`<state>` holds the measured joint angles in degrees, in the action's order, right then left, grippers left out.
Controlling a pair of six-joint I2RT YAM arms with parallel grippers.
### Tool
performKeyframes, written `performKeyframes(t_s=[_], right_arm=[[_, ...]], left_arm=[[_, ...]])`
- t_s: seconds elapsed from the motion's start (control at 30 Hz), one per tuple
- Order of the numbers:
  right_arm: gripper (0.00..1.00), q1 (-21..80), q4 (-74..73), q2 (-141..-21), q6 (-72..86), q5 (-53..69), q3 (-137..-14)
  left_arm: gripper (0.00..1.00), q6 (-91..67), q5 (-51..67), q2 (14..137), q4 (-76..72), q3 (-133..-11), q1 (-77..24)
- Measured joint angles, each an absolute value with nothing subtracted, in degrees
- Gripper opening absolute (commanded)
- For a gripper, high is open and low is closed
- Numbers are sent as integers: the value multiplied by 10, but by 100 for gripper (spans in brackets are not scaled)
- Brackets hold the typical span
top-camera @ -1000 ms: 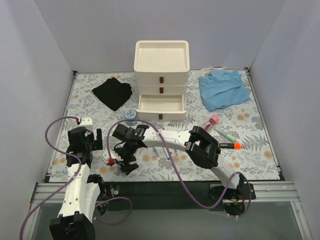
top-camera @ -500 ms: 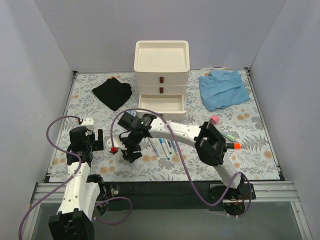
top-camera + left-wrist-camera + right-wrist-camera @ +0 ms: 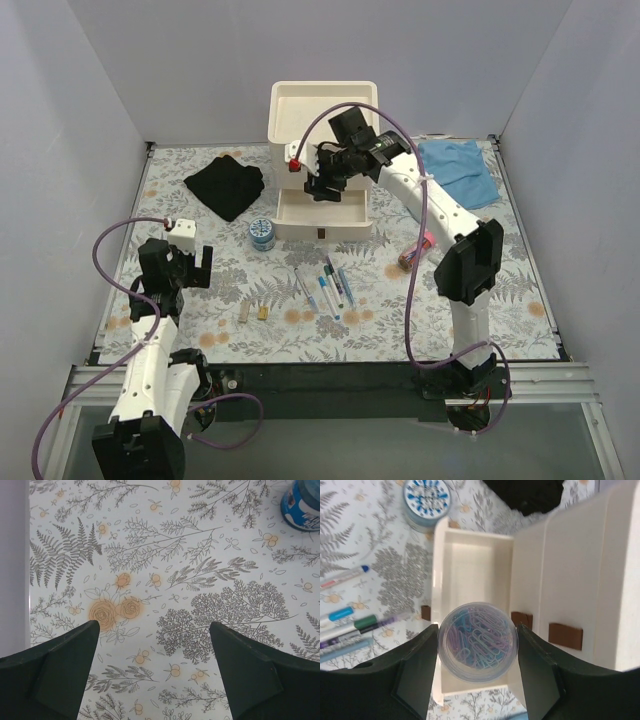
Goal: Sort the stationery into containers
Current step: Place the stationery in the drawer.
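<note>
At upper centre of the overhead frame, clamped between right gripper [image 3: 325, 185] jaws: clear tub of paper clips [image 3: 477, 641], hanging over open bottom drawer [image 3: 470, 575] of organiser [image 3: 324, 110]. At lower left, left gripper [image 3: 183, 268] jaws wide apart, holding nothing. Pens [image 3: 325, 288] lying mid-frame.

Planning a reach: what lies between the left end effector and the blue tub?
Left wrist view: only bare flowered table cover between left end effector and blue tub.

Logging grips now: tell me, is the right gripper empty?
No, the right gripper is clamped on a clear tub of paper clips.
</note>
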<state>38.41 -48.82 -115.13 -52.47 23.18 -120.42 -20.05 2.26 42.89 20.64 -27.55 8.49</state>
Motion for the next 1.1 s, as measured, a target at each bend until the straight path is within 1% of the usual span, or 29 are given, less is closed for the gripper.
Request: performKeyframes(t_s=[0.1, 0.3, 0.57, 0.83, 0.93, 1.0, 1.03, 1.1], right_arm=[[45, 359, -492, -1174, -525, 218, -1219], [45, 344, -497, -1221, -527, 207, -1222], [46, 333, -496, -1235, -527, 205, -1219], [45, 319, -494, -1235, -520, 207, -1153], [45, 313, -492, -1241, -508, 211, -1147], [53, 309, -486, -1247, -502, 215, -1149], [59, 307, -482, -1252, -498, 217, -1151], [64, 304, -474, -1260, -496, 221, -1154]], left_arm=[[94, -199, 32, 433, 204, -289, 85], [94, -199, 46, 434, 206, -297, 85], [94, -203, 57, 437, 210, -297, 85], [94, -204, 70, 438, 215, -302, 84], [94, -204, 76, 438, 225, -311, 83], [94, -206, 78, 438, 231, -320, 81], [94, -207, 79, 438, 235, -324, 81], [94, -209, 82, 438, 242, -332, 80]])
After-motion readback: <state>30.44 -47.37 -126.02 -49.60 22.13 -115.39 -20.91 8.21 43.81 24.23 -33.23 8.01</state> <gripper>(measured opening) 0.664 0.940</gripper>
